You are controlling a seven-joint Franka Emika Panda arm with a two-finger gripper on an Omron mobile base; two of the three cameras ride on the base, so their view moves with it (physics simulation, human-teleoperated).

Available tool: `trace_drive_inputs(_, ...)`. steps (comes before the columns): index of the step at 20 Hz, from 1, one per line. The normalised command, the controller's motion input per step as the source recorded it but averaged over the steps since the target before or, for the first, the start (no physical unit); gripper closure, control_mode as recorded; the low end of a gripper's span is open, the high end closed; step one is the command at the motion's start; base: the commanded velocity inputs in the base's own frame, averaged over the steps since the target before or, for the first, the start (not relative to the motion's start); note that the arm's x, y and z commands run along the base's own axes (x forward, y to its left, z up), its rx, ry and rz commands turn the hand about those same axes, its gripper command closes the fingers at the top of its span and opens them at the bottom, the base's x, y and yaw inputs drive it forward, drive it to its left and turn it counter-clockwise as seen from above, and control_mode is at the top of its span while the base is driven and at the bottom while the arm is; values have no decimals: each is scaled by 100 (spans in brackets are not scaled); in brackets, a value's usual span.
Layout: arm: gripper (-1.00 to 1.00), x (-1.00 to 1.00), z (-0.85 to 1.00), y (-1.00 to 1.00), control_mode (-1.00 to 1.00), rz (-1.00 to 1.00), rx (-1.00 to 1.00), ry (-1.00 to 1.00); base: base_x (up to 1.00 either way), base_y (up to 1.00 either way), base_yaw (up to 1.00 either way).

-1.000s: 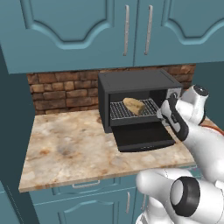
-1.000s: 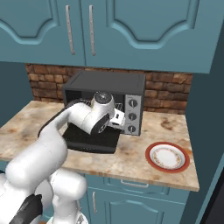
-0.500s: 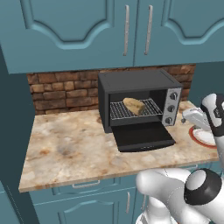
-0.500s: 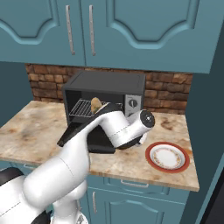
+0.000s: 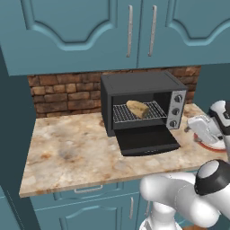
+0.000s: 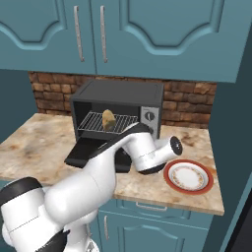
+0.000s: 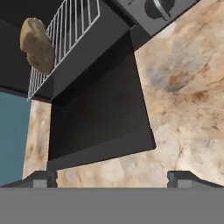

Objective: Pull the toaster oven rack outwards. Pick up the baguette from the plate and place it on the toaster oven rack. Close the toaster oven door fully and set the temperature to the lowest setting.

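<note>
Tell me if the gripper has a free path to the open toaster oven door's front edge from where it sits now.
Probably yes. The gripper is open and faces the lowered toaster oven door from its right side, with bare counter between them. The baguette sits back on the toaster oven rack, out of the way.

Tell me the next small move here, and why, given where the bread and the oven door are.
Probably bring the open gripper in under the front edge of the flat-lying black toaster oven door to start lifting it shut. The golden-tan baguette already lies on the silver wire rack, and the orange-rimmed white plate is bare.
</note>
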Motion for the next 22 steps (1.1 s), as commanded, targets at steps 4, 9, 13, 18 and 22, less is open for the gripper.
trace_drive_inputs(4, -100, -12, -24, 33, -100, -1, 6, 1, 0, 0, 0)
trace_drive_inputs(9, -100, -8, -11, 19, -100, 0, 3, 0, 0, 0, 0)
trace_drive_inputs(13, -100, 0, -11, 6, -100, 0, 1, 0, 0, 0, 0)
trace_drive_inputs(18, -100, 0, -21, 0, -100, -1, 2, 0, 0, 0, 0)
trace_drive_inputs(22, -100, 0, -6, 0, -100, -3, 11, 0, 0, 0, 0)
